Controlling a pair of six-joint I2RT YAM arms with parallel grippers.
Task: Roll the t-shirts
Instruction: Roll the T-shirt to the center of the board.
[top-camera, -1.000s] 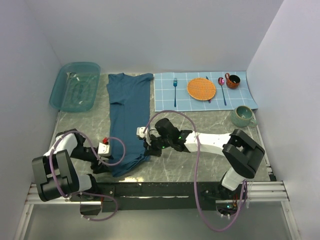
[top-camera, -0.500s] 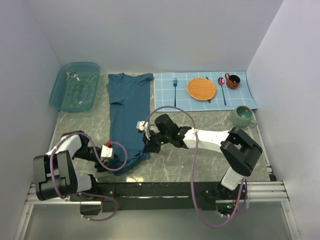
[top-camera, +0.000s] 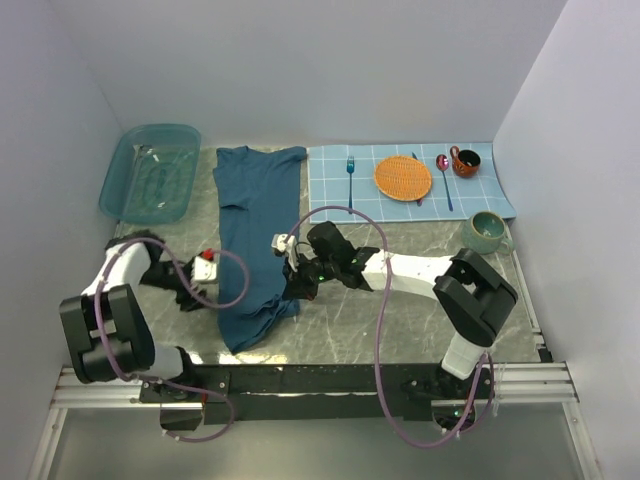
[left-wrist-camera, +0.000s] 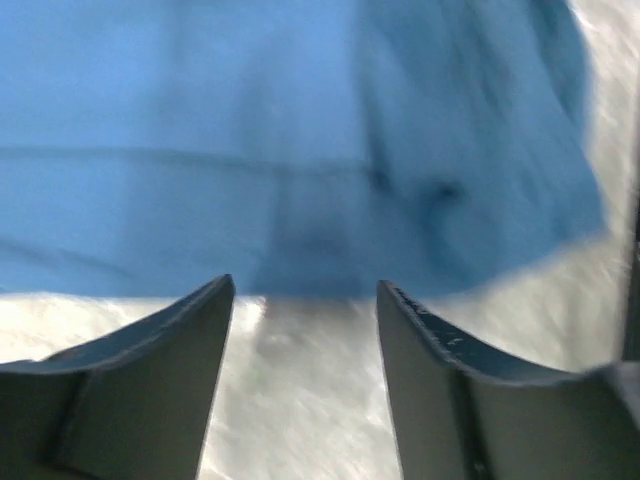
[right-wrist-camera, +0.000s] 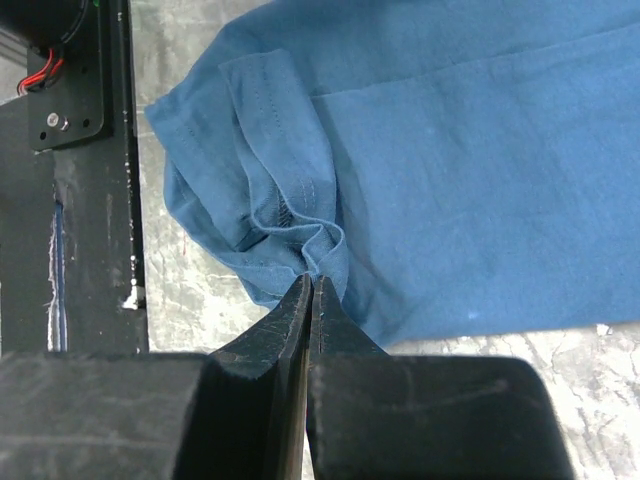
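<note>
One dark teal t-shirt (top-camera: 255, 215) lies folded into a long strip on the marble table, collar end far and hem end near. My right gripper (top-camera: 293, 288) is at its lower right edge. In the right wrist view it is shut (right-wrist-camera: 312, 278) on a bunched fold of the t-shirt's hem (right-wrist-camera: 290, 215). My left gripper (top-camera: 200, 298) sits just left of the strip's near part. In the left wrist view its fingers (left-wrist-camera: 150, 370) stand open over bare marble, short of the t-shirt's edge (left-wrist-camera: 300, 130), with nothing between them.
A translucent blue tub (top-camera: 150, 172) stands at the far left. A checked placemat (top-camera: 480, 195) at the far right carries an orange plate (top-camera: 403, 177), fork (top-camera: 351, 180), spoon (top-camera: 444, 175) and brown cup (top-camera: 465, 161). A green mug (top-camera: 487, 232) sits beside it. A black rail (top-camera: 320, 380) runs along the near edge.
My left gripper has drawn back from the t-shirt's near left corner, moving left and farther away. The right gripper has carried the pinched hem a little farther from the near edge.
</note>
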